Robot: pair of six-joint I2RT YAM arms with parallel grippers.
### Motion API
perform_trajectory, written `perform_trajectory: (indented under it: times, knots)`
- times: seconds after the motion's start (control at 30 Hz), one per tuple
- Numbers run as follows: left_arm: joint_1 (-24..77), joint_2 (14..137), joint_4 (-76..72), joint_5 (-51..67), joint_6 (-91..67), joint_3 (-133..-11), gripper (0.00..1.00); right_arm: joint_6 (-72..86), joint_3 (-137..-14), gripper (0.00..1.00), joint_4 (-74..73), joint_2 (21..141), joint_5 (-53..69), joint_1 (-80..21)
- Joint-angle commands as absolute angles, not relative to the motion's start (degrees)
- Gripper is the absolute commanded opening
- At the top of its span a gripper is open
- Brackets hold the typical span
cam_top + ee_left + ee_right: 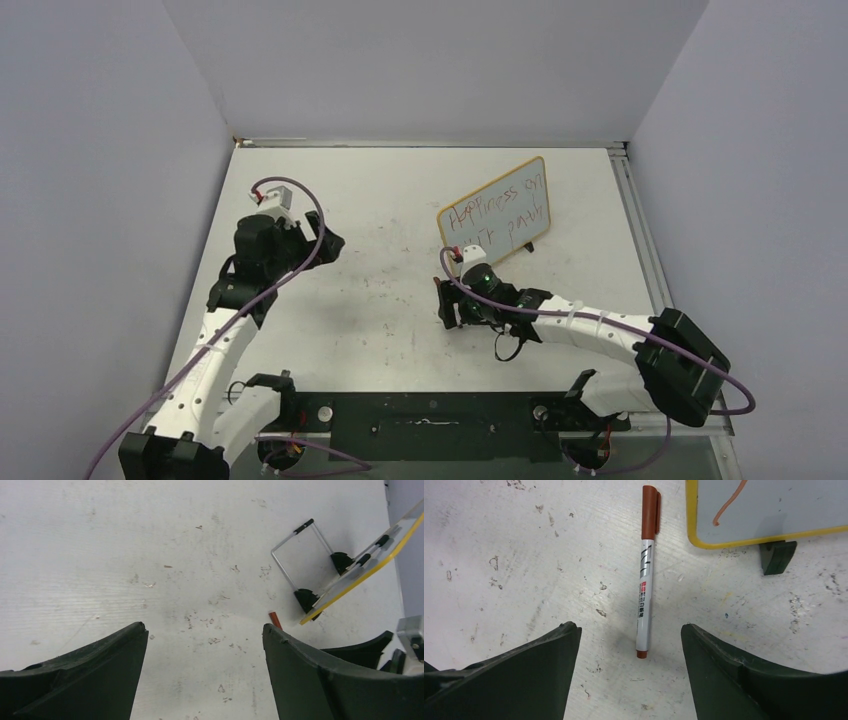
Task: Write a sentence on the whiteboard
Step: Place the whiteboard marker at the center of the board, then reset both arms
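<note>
The whiteboard (496,211) stands tilted right of the table's middle, with the sentence (499,213) in thin red words on two lines. The right wrist view shows its yellowish lower corner (769,536) and one red stroke. A capped red-and-white marker (645,580) lies flat on the table just before that corner. My right gripper (629,628) hovers over the marker's tail end, open, touching nothing. My left gripper (205,627) is open and empty over bare table left of the board (360,575), which it sees from behind, with the marker's red tip (274,619) beside it.
The board leans on a wire stand (291,560) with black feet (305,599). The white table (380,300) is speckled with marker stains. Grey walls close in at the back and both sides. A black base rail (430,420) runs along the near edge.
</note>
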State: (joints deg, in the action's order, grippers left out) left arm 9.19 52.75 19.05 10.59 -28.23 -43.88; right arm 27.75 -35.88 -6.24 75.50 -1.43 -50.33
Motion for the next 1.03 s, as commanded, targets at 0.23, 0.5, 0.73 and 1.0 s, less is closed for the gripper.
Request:
perform_trajectory:
  times: [0.23, 0.5, 0.73, 1.0]
  knots:
    - [8.67, 36.60, 17.75, -11.05, -15.51, -41.16, 0.98, 21.81, -33.16, 0.93, 1.02, 57.06, -8.69, -41.95]
    - [8.88, 32.82, 18.38, -15.72, -16.46, -40.88, 0.96, 13.00, -31.18, 0.90, 12.31, 46.71, -12.05, -35.51]
    - [8.83, 33.45, 18.88, -16.21, -16.67, -41.47, 0.96, 7.64, -35.94, 0.90, 10.97, 46.60, -12.88, -34.59]
    - [8.86, 32.77, 18.82, -15.91, -16.43, -41.31, 0.96, 6.17, -40.01, 0.90, 8.30, 46.64, -12.05, -34.54]
